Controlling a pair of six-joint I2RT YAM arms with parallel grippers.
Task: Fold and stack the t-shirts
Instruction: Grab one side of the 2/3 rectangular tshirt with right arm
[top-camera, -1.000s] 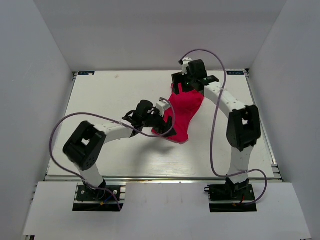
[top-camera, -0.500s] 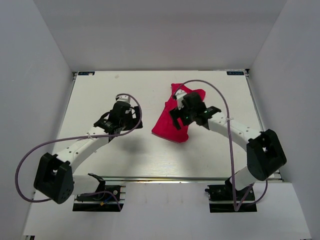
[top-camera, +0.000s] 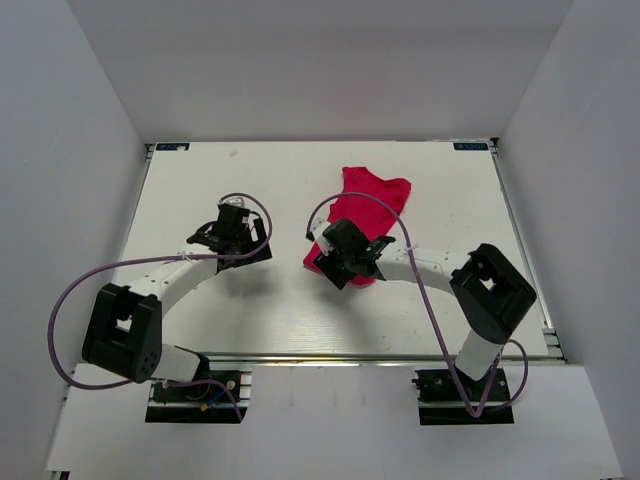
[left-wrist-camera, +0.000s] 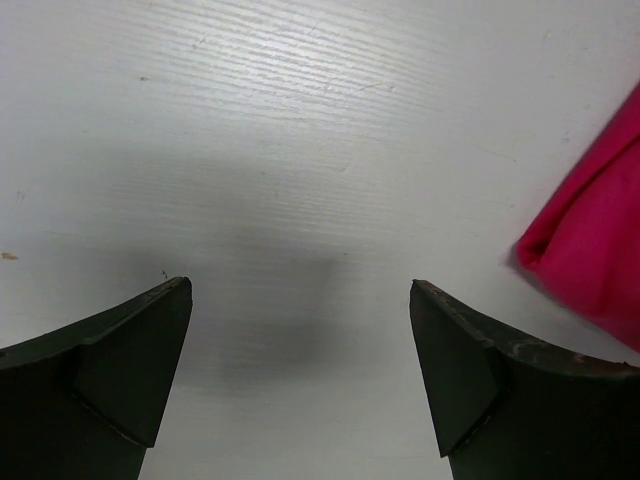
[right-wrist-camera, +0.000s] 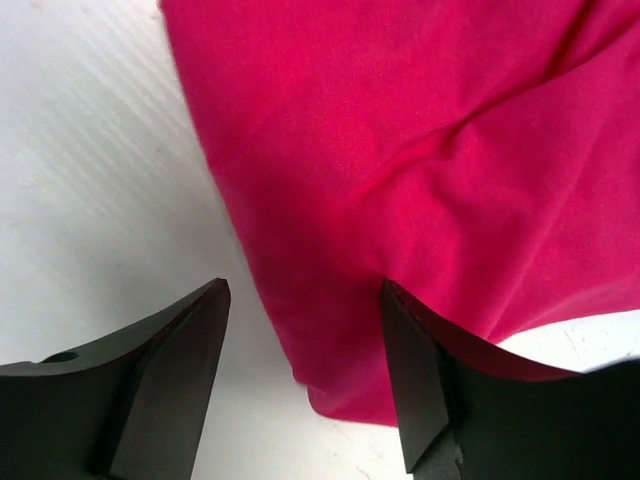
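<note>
The crimson-pink t-shirt lies folded into a long narrow shape on the white table, right of the middle. My right gripper is low over its near-left corner. In the right wrist view the right gripper is open, its fingers straddling the t-shirt's folded edge, with cloth between them but not pinched. My left gripper is to the left, apart from the shirt. Seen from the left wrist, the left gripper is wide open over bare table, and a t-shirt corner shows at the right edge.
White walls enclose the table on the left, back and right. Purple cables loop from both arms over the table. The right arm's elbow sits low near the front right edge.
The right gripper has moved from the shirt's far end to its near-left corner, and its jaws have narrowed a little. The left gripper has pulled away left, off the shirt.
</note>
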